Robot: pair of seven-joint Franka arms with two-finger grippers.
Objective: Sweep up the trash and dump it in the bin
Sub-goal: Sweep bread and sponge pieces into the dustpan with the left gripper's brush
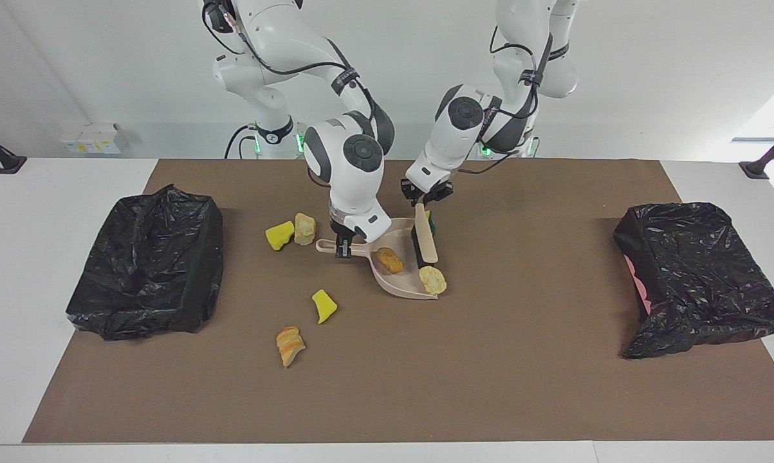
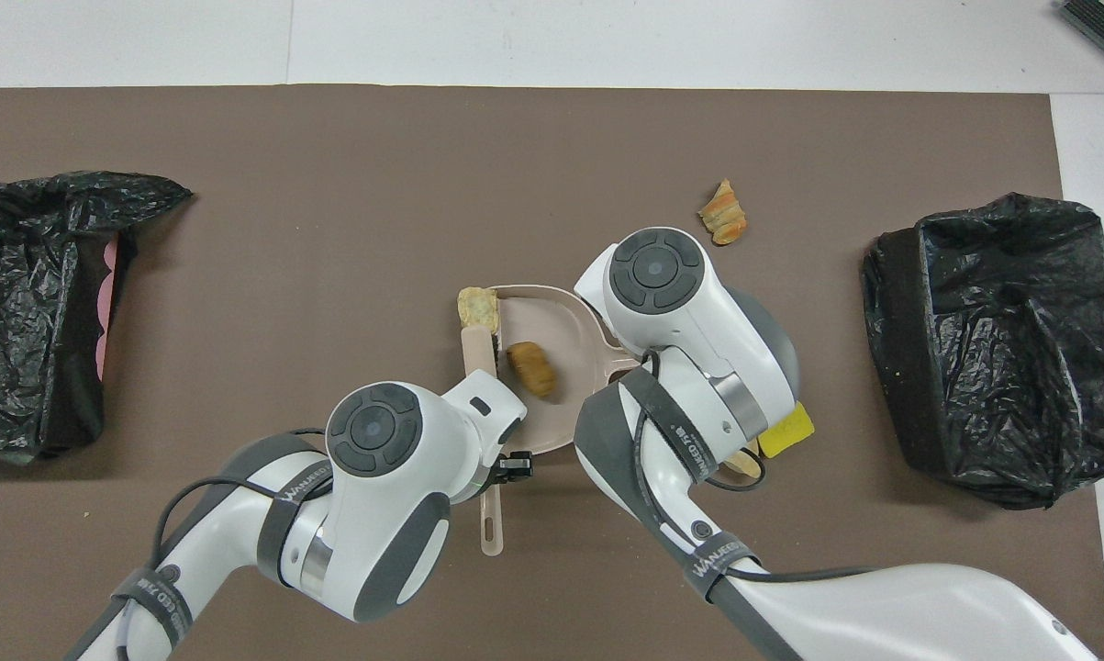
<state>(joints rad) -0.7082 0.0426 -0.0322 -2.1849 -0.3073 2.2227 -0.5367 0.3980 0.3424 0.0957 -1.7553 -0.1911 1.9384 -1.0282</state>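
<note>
Left pincer (image 1: 427, 197) is clamped on the brush (image 1: 424, 242) handle, and the brush lies slanted across the dustpan (image 1: 396, 270) mouth. Right pincer (image 1: 343, 247) is closed on the dustpan handle, keeping the pan flat on the brown mat (image 1: 489, 360) that covers the worktop (image 1: 13, 289). Both forearms carry a black strap with white lettering, "WANJEED" as far as it can be read.

Two tan lumps are in the pan: one (image 1: 390, 260) in the middle, one (image 1: 433, 280) at its open lip by the brush tip. A yellow wedge (image 1: 430, 218) peeks out beside the brush. Toward the right arm's end, a yellow wedge (image 1: 279, 236) and a tan lump (image 1: 305, 229) touch each other; another wedge (image 1: 324, 305) and an orange lump (image 1: 289, 345) lie farther from the robots. A black-bagged bin (image 1: 145, 263) sits at that end, a second (image 1: 699, 273) at the left arm's end.
</note>
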